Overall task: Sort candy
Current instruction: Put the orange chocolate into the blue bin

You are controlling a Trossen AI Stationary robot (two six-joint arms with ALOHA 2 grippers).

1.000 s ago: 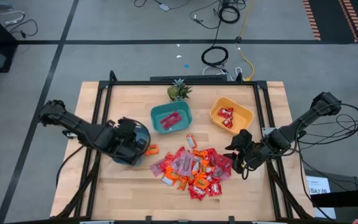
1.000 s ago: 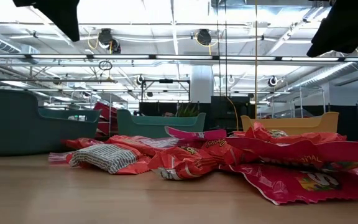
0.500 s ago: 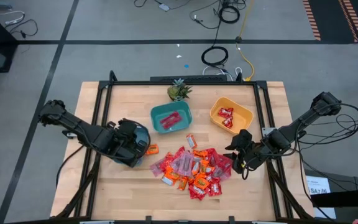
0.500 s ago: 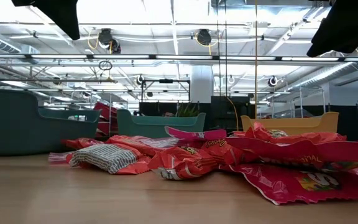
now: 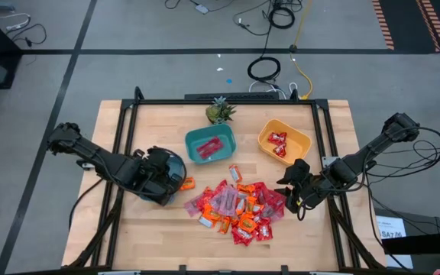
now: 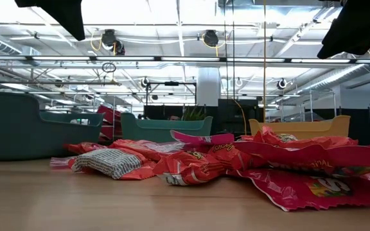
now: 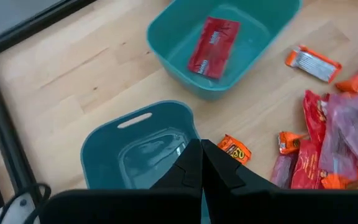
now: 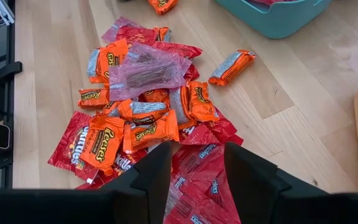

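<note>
on the left side of the wooden table (image 5: 159, 122) the left gripper (image 5: 176, 179) hangs over a dark teal bowl (image 7: 135, 146), near its rim. its two fingers are pressed together and nothing is between them. the bowl under it looks empty in the left wrist view. just beside this bowl, on the wood, lies one orange candy (image 7: 235, 149), apart from the others.

more to the middle and toward the back stands a lighter teal bowl (image 5: 210, 145) with one red candy (image 7: 214, 46) lying flat inside. behind this bowl, at the back edge of the table, is a small green plant (image 5: 218, 111).

in front of the teal bowl, in the middle of the table, lies the pile of candy (image 5: 237, 208): red, orange and pink-purple wrappers, many overlapping. a pink-purple wrapper (image 8: 146, 72) lies on top of orange ones, and big red wrappers are at the pile's near edge. one orange piece (image 8: 231, 67) lies a little apart from the pile, between it and the teal bowl.

to the right and toward the back is a yellow bowl (image 5: 285, 142) with some red candy inside.

the right gripper (image 5: 289, 197) is at the right edge of the pile, high above the red wrappers. its fingers (image 8: 148, 177) stand apart and they hold nothing; the pile shows in the gap between them.
</note>
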